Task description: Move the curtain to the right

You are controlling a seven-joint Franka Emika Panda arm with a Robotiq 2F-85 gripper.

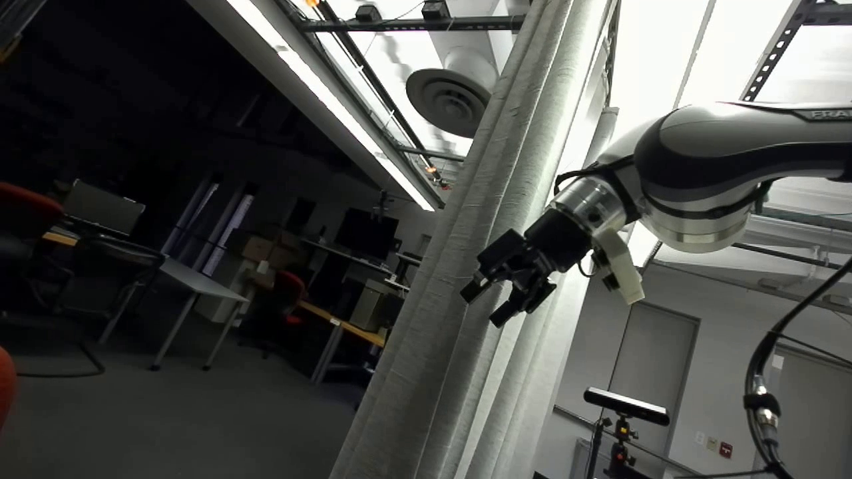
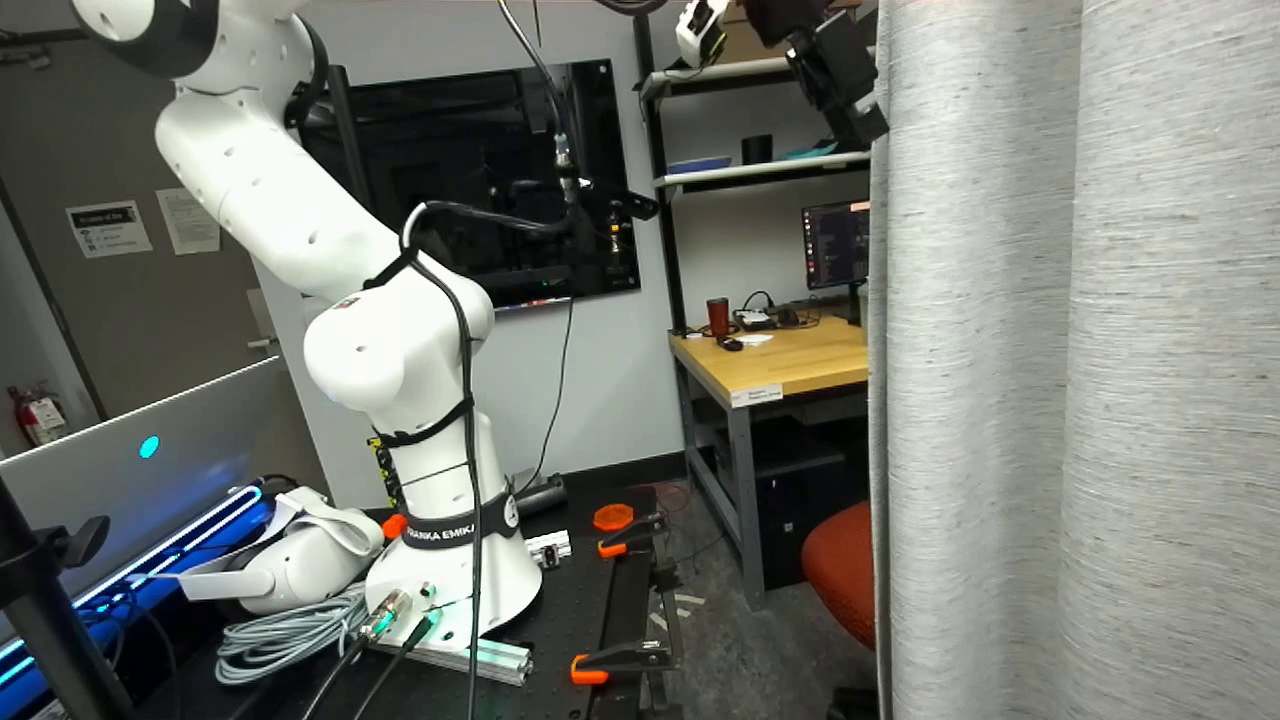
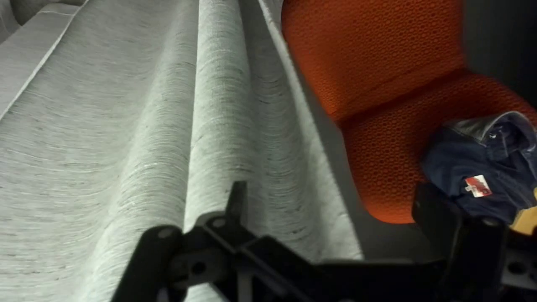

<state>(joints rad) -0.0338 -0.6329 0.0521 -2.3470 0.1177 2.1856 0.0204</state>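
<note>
In an exterior view, a pale table (image 1: 203, 279) is standing at the dim left, a red chair (image 1: 289, 293) is sitting to its right, and the tall grey curtain (image 1: 459, 266) is hanging in long folds through the middle, looking tilted. The gripper (image 1: 488, 303) is showing in front of the curtain, its fingers (image 1: 509, 311) standing wide apart and pointing down to the left, while the arm (image 1: 705, 159) is occupying the upper right above a camera bar (image 1: 626, 406) on a stand (image 1: 622, 439). In an exterior view, a laptop (image 2: 190, 450) is standing open at the left, a white headset (image 2: 315, 565) is lying between it and the arm's base (image 2: 455, 575), a red cup (image 2: 717, 317) is standing on a wooden desk (image 2: 810, 362), and the gripper is showing at the top just left of the curtain, which is covering the right side. In the wrist view, the curtain is filling the left and centre, its edge showing between the widely parted fingers; whether they are touching the fabric, I cannot tell. At right, an orange chair (image 3: 398, 109) is standing with a blue garment (image 3: 461, 159) lying on its seat
</note>
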